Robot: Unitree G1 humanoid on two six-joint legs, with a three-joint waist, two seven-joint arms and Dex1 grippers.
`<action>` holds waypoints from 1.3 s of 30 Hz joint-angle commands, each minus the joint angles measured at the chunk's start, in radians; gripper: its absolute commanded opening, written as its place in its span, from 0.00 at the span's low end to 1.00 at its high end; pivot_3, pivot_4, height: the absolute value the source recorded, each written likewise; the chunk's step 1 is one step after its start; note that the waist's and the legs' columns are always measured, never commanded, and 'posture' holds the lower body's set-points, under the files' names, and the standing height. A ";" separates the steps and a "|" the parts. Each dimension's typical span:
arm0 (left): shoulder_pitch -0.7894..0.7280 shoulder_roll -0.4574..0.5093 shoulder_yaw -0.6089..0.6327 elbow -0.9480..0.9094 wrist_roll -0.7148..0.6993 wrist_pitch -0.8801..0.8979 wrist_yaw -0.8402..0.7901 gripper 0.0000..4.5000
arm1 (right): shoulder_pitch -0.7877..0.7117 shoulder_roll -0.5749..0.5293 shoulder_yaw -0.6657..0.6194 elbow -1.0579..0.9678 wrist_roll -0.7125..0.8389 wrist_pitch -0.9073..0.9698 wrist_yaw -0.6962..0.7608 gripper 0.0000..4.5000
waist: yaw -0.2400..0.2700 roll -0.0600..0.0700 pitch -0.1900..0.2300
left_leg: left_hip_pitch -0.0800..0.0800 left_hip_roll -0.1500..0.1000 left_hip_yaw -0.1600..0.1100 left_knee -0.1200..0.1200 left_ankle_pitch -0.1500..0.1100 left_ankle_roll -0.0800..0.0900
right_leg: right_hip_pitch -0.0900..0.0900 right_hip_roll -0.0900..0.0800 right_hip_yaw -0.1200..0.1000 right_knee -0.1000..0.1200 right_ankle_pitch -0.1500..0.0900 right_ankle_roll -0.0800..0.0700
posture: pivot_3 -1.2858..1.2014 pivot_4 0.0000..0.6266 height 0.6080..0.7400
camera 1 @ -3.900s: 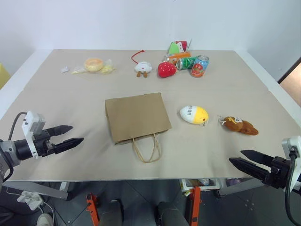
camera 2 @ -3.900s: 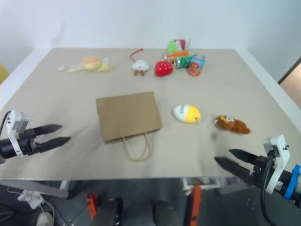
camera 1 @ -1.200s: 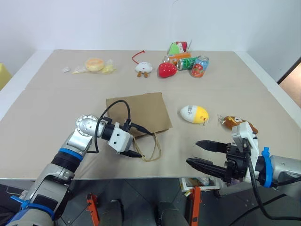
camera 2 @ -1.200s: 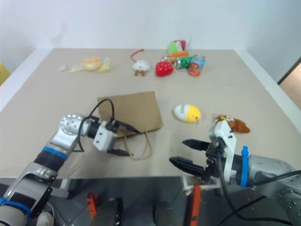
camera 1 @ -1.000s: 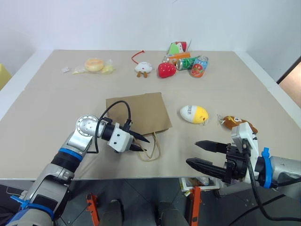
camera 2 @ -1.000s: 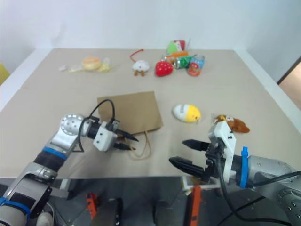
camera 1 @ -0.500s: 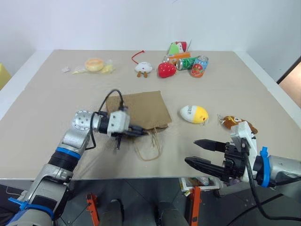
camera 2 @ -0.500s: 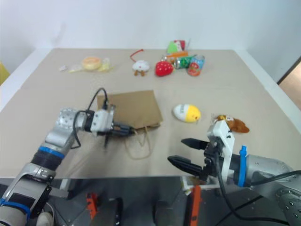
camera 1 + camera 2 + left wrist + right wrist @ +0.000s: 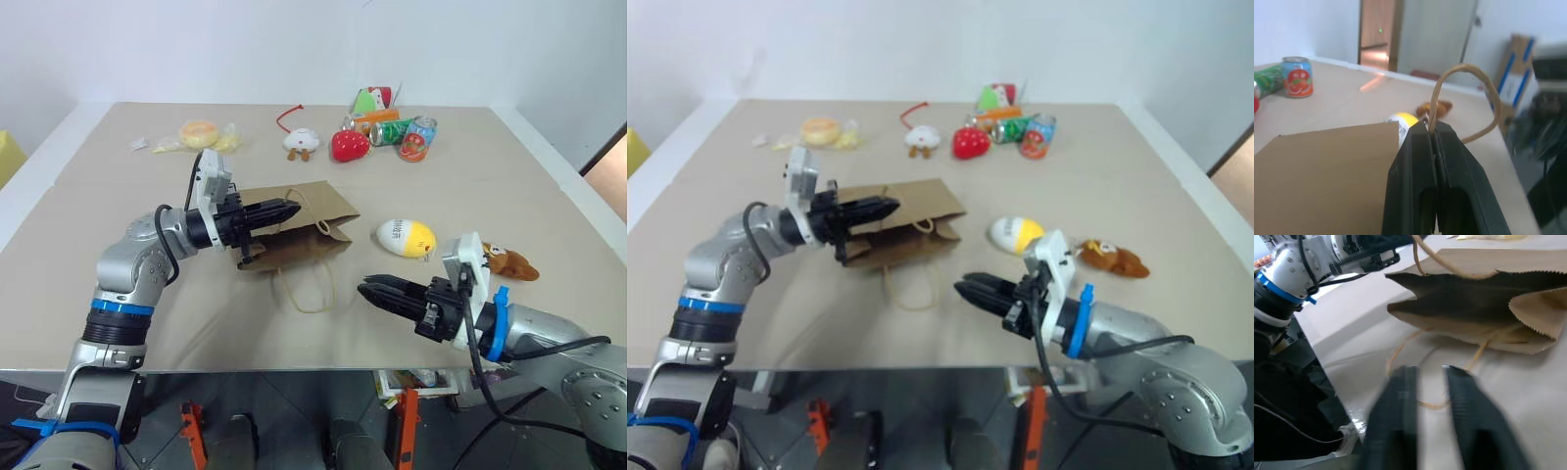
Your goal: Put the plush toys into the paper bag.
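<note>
Left gripper [image 9: 292, 207]: clamped on one handle [image 9: 1464, 93] of the paper bag [image 9: 294, 235], mouth lifted open
Right gripper [image 9: 367, 290]: jaws narrow, empty, near the egg-shaped toy [image 9: 405, 237]

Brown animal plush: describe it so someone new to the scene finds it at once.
On the beige table, look right of the paper bag, near the table's right edge. The brown animal plush lies just past the white-and-yellow egg plush, beside the right arm's wrist. It is the only brown toy, with a pale face.
</note>
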 commanded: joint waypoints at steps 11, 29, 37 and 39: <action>-0.010 -0.064 0.025 -0.049 -0.035 0.078 0.077 0.00 | -0.336 0.226 0.275 0.266 -0.408 -0.044 -0.131 0.01 | -0.001 0.000 0.000 | 0.000 0.000 0.000 -0.001 0.000 0.000 | -0.001 0.001 0.000 0.000 0.001 -0.001 | 0.52 0.24 1.00; 0.019 -0.097 0.062 -0.113 -0.085 0.135 0.162 0.00 | -0.460 0.437 0.412 0.447 -0.674 -0.049 -0.158 0.01 | -0.001 0.000 0.000 | -0.002 0.000 0.000 -0.002 0.000 0.000 | -0.004 0.000 0.000 0.000 0.001 -0.001 | 0.52 0.24 1.00; 0.001 -0.120 0.130 -0.113 -0.133 0.174 0.268 0.00 | -0.416 0.452 0.420 0.574 -0.859 -0.131 -0.227 0.01 | 0.000 0.000 0.000 | -0.003 0.000 0.000 -0.002 0.000 -0.001 | -0.004 0.000 0.000 0.000 0.001 -0.001 | 0.52 0.24 1.00; -0.010 -0.129 0.148 -0.099 -0.131 0.170 0.305 0.00 | -0.403 0.468 0.411 0.571 -0.874 -0.144 -0.231 0.01 | -0.001 0.000 0.000 | -0.003 0.000 0.000 -0.002 0.000 -0.001 | -0.004 0.000 0.000 0.000 0.001 -0.001 | 0.52 0.24 1.00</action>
